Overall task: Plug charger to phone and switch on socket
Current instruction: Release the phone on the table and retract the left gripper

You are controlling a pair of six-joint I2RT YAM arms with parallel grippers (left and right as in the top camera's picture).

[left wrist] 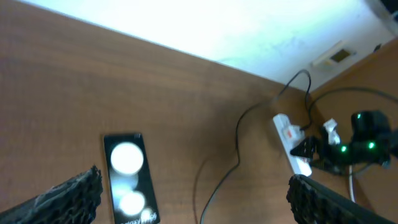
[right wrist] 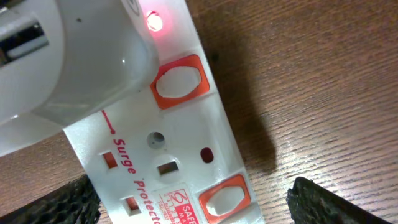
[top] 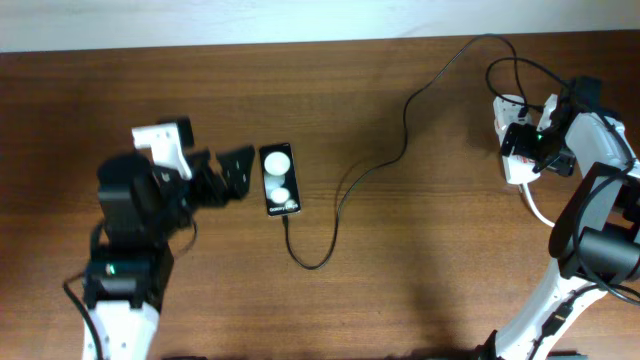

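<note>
the charger [top: 405,125] seems plugged into the phone [top: 279,180], the far-right socket [right wrist: 186,143] glows red, task likely done; left gripper [top: 240,173] and right gripper [top: 538,148] gape empty.

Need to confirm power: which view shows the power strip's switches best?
Right wrist: the power strip fills the frame, red-rimmed switches and a lit red lamp clear. Overhead and left wrist show it small, switches unreadable.
</note>
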